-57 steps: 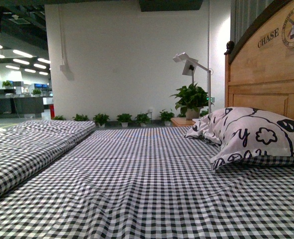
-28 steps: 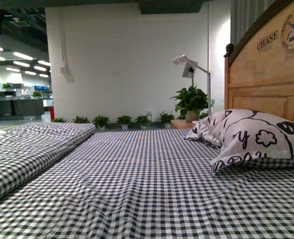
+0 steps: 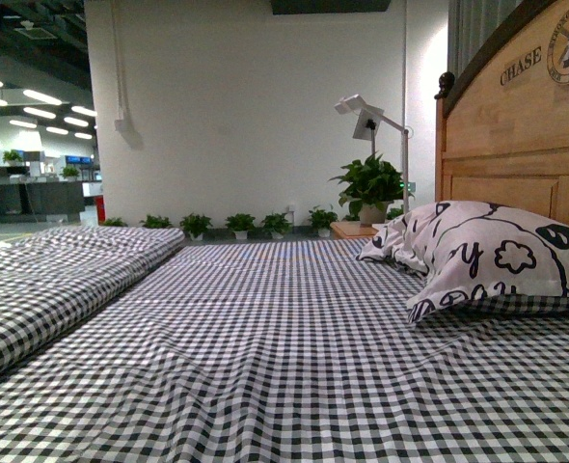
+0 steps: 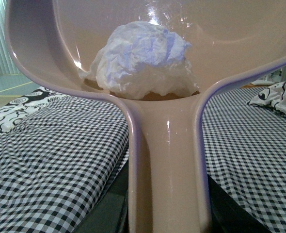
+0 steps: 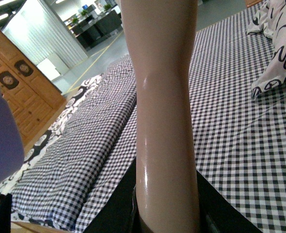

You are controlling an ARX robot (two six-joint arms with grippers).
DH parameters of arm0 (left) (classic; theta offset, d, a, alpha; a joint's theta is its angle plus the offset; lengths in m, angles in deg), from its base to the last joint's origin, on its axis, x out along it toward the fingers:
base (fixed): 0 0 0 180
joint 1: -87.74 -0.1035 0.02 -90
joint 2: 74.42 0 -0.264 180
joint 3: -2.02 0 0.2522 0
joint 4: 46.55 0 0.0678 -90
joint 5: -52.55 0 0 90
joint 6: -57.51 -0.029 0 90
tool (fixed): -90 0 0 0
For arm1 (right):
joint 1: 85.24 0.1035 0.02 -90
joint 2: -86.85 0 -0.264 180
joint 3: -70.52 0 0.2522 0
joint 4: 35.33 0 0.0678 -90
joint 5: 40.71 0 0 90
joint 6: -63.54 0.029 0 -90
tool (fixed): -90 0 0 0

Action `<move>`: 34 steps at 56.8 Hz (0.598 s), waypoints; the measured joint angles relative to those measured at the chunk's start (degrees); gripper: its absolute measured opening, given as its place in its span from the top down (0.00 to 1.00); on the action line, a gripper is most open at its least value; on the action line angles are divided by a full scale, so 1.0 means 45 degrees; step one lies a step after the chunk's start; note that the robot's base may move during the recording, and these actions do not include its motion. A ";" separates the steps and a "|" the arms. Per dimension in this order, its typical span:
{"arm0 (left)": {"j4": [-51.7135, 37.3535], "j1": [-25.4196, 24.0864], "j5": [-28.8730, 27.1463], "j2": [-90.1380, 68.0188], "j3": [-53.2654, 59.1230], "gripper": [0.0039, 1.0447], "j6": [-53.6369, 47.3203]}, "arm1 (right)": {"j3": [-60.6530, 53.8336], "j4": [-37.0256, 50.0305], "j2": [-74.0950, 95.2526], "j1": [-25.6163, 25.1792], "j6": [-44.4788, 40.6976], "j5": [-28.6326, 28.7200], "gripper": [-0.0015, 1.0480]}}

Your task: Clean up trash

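In the left wrist view the trash (image 4: 142, 57), a crumpled wad of white tissue, lies inside the beige dustpan (image 4: 31, 48), near where the pan meets its handle. My left gripper (image 4: 166, 221) is shut on the dustpan handle (image 4: 166, 165) and holds the pan above the checked bed. In the right wrist view my right gripper (image 5: 166, 221) is shut on the beige brush handle (image 5: 165, 107), which rises through the view; the brush head is out of view. Neither gripper nor the trash shows in the front view.
The black-and-white checked bed sheet (image 3: 284, 338) fills the front view. A patterned pillow (image 3: 501, 256) lies at the right by the wooden headboard (image 3: 516, 145). A folded checked quilt (image 3: 53, 280) lies at the left. A potted plant and lamp (image 3: 369, 183) stand behind.
The front view has shifted slightly upward and to one side; the bed, pillow and quilt keep their places. No arm enters the front view.
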 joint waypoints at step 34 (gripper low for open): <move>0.0000 0.0000 0.0000 0.0000 0.0000 0.76 0.0005 | 0.0000 0.0000 -0.0010 -0.0005 0.0000 -0.0010 0.82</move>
